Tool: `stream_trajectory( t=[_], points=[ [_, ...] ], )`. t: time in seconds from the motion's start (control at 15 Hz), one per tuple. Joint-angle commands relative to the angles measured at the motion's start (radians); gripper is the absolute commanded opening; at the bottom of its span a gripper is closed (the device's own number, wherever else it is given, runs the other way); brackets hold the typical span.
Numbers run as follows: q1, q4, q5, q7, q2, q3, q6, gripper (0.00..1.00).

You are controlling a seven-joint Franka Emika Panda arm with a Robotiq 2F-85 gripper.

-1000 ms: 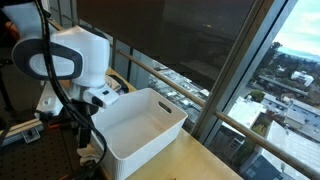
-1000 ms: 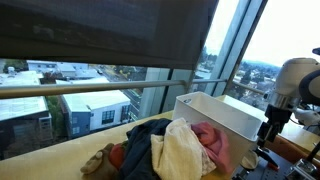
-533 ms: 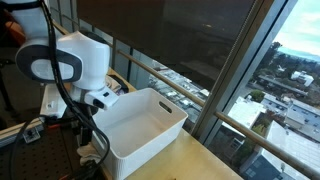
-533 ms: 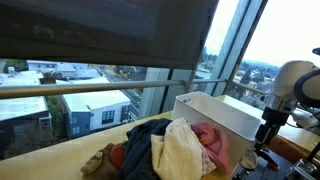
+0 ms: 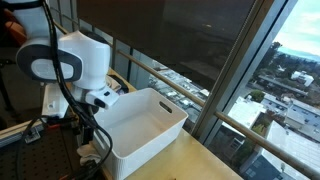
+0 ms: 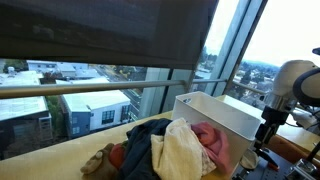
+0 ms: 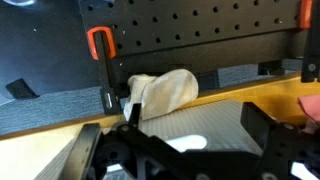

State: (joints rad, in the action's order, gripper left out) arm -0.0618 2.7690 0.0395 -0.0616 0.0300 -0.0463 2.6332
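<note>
wrist view: the white crumpled cloth (image 7: 160, 92) lies a little far from the gripper (image 7: 175, 150), in the middle of the picture, on the edge where the grey mat (image 7: 60, 105) meets the pale wooden table (image 7: 40, 155). the jaws are released and stand wide apart, one finger (image 7: 88, 148) at the near left and the other at the near right, and nothing is between them. the cloth is not touched by them. just left of the cloth stands an orange and black clamp (image 7: 100, 42), and behind both is a black perforated metal board (image 7: 200, 30).

in an exterior view the gripper (image 5: 88, 135) hangs down at the left, near the short end of a white rectangular plastic bin (image 5: 150, 135), and the cloth (image 5: 95, 153) shows low under it, partly hidden by black cables. the bin stands on the table (image 5: 190, 160), close to the big window.

in an exterior view from the opposite side, the gripper (image 6: 266, 138) is at the far right, beside the bin (image 6: 240, 125). left of the bin lies a mixed pile of clothes (image 6: 165, 150), dark blue, cream, pink and brown, well apart from the gripper.
</note>
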Motion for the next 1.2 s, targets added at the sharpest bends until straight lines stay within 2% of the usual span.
stream_trajectory(
  t=[0.0, 0.6, 1.13],
  points=[
    [-0.011, -0.002, -0.023, -0.016, 0.057, -0.017, -0.017, 1.0],
    [-0.024, -0.004, -0.067, 0.009, 0.093, -0.018, -0.062, 1.0],
    [-0.078, -0.004, -0.148, -0.004, 0.088, -0.061, -0.091, 1.0]
  ],
)
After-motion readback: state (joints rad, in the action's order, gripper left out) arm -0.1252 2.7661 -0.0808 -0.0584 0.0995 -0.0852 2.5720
